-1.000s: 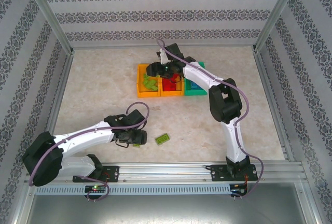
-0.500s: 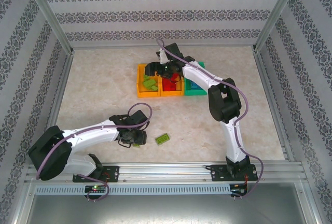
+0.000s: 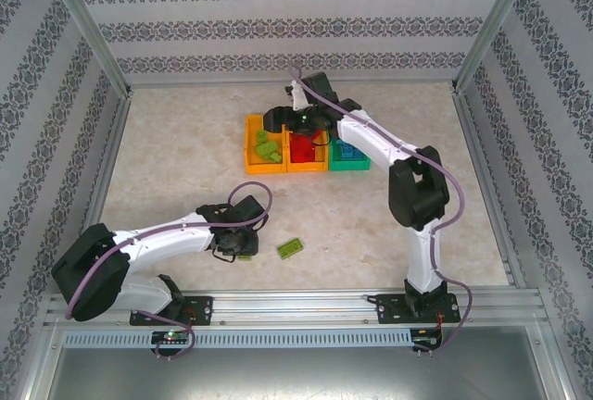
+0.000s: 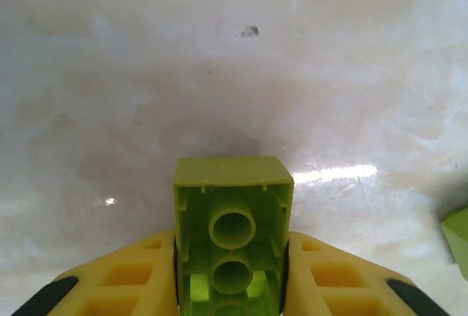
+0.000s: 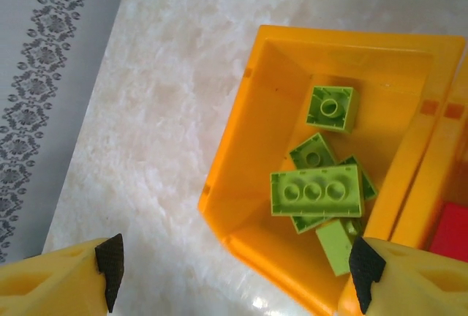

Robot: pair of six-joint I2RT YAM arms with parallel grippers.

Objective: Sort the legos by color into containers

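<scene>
green brick (image 4: 232,199) now clamped by left gripper (image 4: 232,276), near side of table (image 3: 185,159). right gripper (image 5: 235,268) now spread wide above left orange bin (image 5: 234,162), greens (image 5: 316,192) lying inside. one loose green (image 3: 291,248) left just beside; sorting judged nearly done.

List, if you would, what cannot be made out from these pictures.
Left wrist view: the green brick in the left gripper is cut off by the bottom edge; length unknown.
Left wrist view: a second green piece is cropped by the right edge.
Top external view: the right arm covers part of the middle bin; its contents cannot be counted.
Right wrist view: a red piece is cropped by the right edge.
</scene>
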